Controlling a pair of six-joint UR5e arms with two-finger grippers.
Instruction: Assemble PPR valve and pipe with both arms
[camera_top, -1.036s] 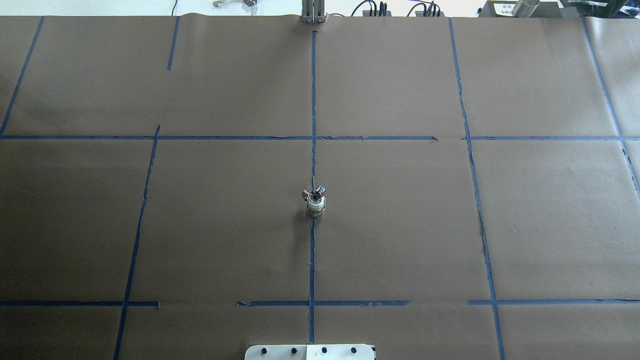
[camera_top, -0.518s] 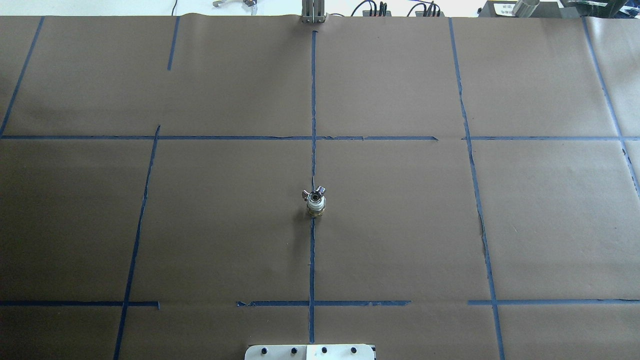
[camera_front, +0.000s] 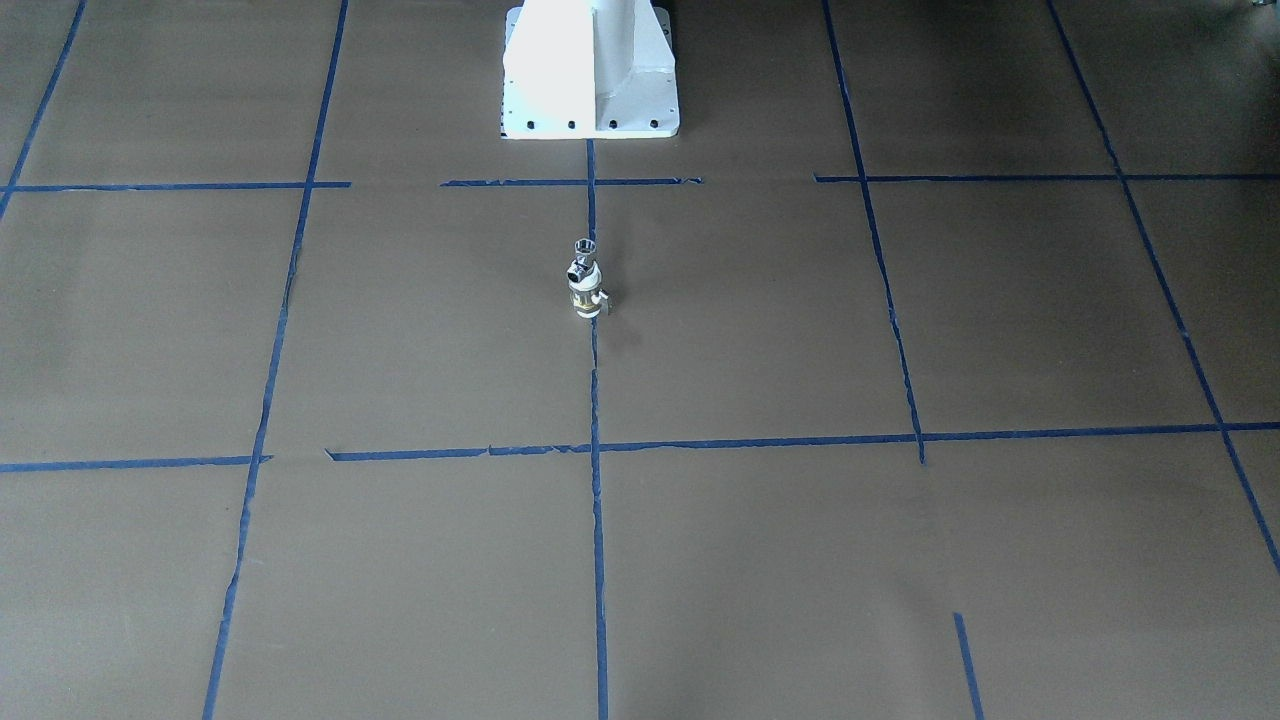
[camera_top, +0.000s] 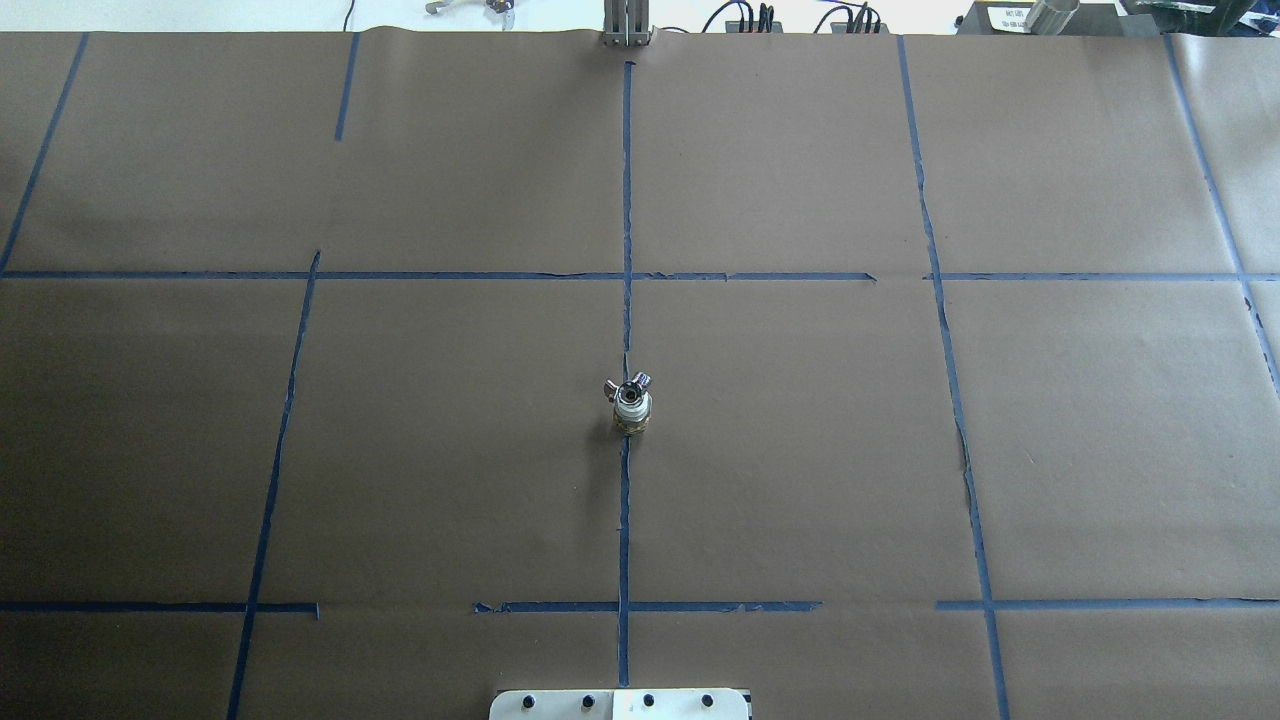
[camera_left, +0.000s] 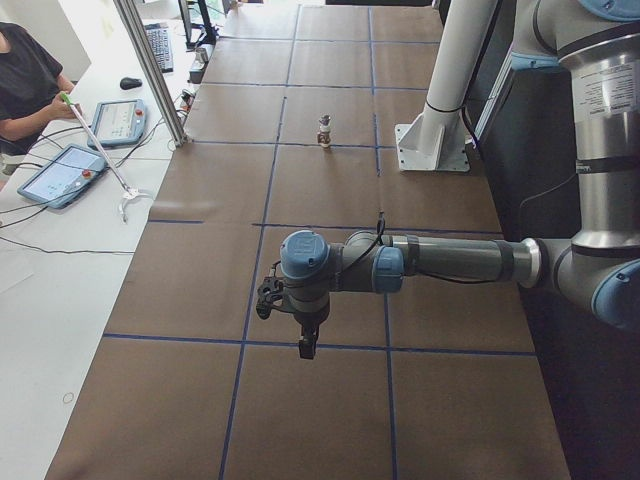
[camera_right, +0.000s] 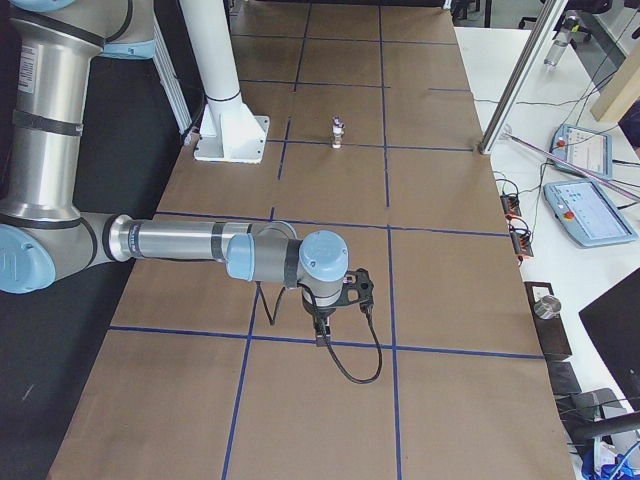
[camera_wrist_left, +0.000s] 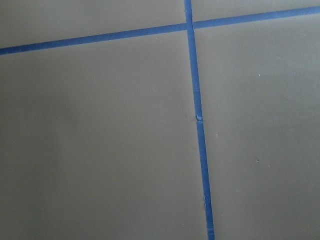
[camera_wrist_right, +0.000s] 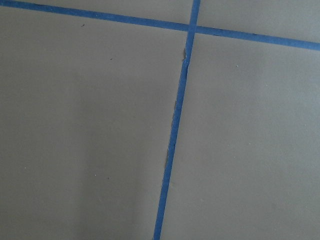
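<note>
Brown table (camera_top: 800, 450), pipe (camera_top: 629, 384) atop PPR valve (camera_top: 632, 407), both unmoved

The valve (camera_top: 632, 412) — white, with a brass band — stands upright near the middle of the table (camera_top: 800, 450). The chrome pipe (camera_top: 630, 386) sits on its top, side branches toward 10 and 1 o'clock in the overhead view. The left arm (camera_left: 440, 262) and the right arm (camera_right: 180, 240) reach out level, well apart from it.

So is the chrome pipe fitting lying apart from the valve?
No, the pipe sits stacked on top of the upright PPR valve.
</note>
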